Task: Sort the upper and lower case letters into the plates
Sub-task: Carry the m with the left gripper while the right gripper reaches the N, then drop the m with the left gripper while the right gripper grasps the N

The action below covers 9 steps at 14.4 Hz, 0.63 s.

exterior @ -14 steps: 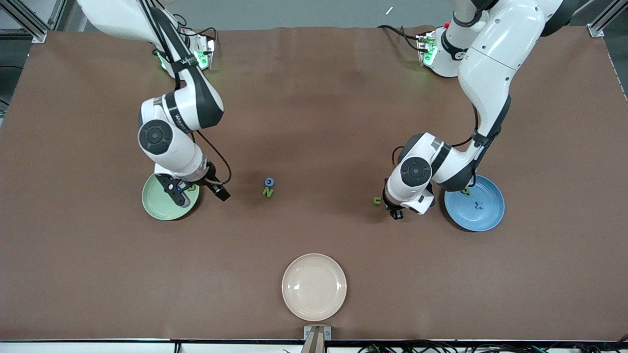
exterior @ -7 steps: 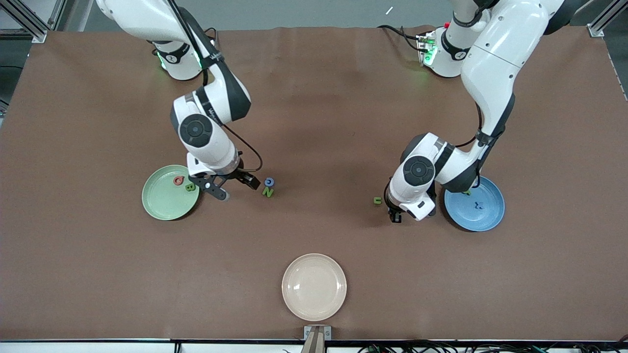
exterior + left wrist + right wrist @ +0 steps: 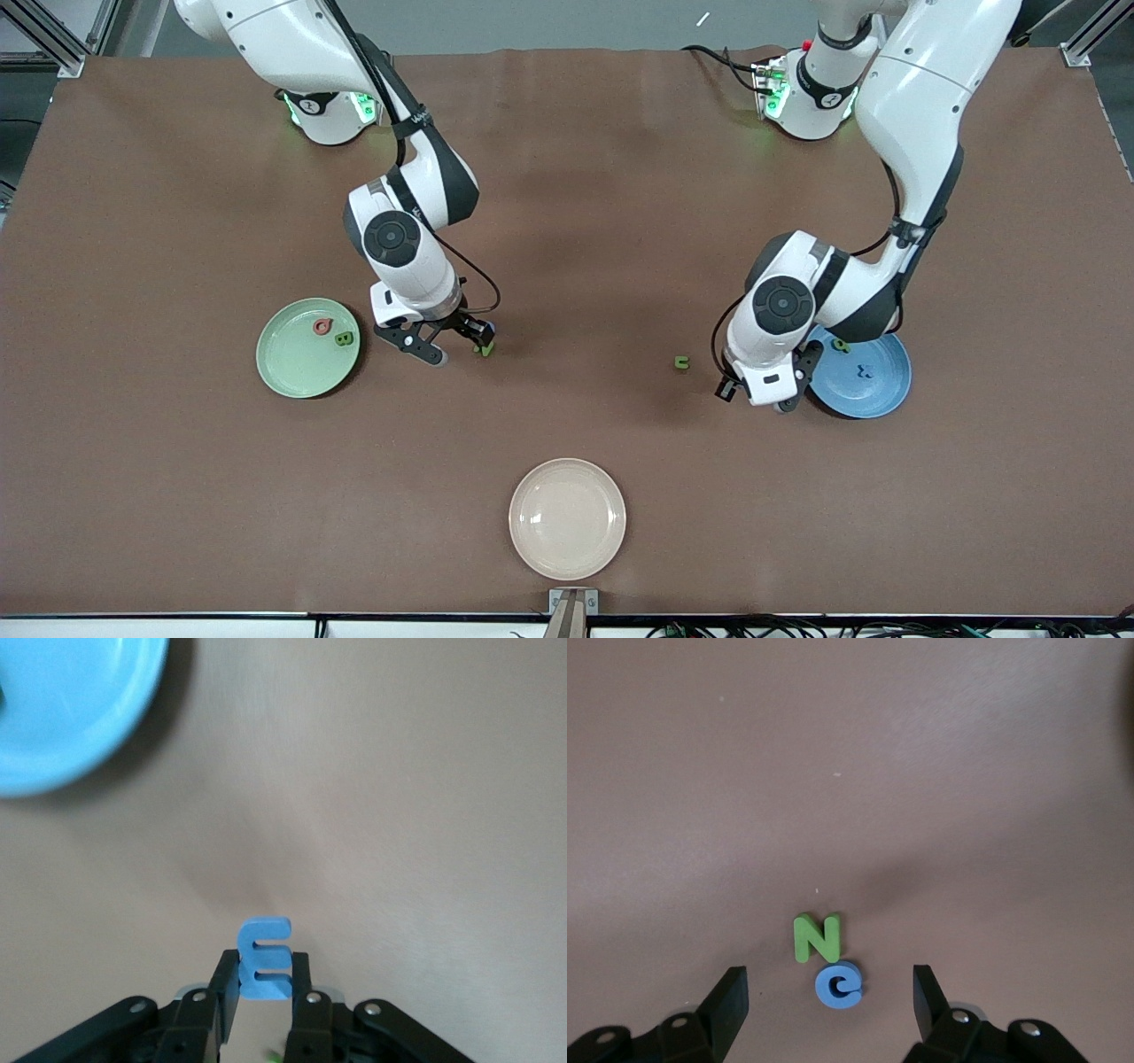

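The right gripper (image 3: 830, 1001) is hanging spread above the green N (image 3: 818, 937) and blue G (image 3: 838, 985). The left gripper (image 3: 264, 988) is pinching a blue m (image 3: 264, 958). Light, stiff letters; gripping the edges looks safest.

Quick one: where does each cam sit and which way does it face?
Front: high, facing the bases; shows both arms, pale green plate, blue plate, cream plate.
Left wrist: on the left arm, looking down; left hand shut on blue m.
Right wrist: looking down past open right hand at green N, blue G.
Shared: green N.

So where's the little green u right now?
The green u lies alone on the brown table, between the green N and the blue plate.
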### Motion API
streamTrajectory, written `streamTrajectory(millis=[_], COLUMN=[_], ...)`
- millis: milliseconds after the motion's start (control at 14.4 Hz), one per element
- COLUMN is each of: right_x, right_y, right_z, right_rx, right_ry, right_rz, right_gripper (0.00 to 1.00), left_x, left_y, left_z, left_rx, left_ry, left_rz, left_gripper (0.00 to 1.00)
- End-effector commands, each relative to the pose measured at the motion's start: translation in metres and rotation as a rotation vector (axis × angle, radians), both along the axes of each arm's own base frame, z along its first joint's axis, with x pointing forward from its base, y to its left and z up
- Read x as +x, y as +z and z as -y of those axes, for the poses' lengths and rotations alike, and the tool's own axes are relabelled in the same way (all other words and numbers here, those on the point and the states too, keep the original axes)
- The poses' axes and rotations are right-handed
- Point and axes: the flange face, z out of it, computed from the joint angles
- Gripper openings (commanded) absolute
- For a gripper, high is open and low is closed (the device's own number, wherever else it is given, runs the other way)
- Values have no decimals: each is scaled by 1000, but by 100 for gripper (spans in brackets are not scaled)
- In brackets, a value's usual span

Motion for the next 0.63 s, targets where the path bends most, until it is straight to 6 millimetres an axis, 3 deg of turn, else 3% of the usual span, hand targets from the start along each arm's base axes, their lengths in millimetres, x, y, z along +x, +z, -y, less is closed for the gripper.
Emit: streamTrajectory(millis=[0, 139, 418, 557], right_x=[-2, 1, 3, 3], right_y=[-23, -30, -42, -48], right_z=[-9, -10, -13, -14], right_rx=[-27, -34, -52, -67], right_ry=[22, 25, 19, 31], right_rz=[9, 8, 8, 10], right_gripper=[72, 72, 71, 69], left_x=[-5, -6, -12, -19], left_y=[13, 18, 16, 14], left_z=[-38, -68, -151, -175], left_rx=[1, -11, -32, -37], left_ry=[-197, -309, -616, -690], left_rz=[-54, -80, -148, -173], left_gripper=[15, 15, 16, 16])
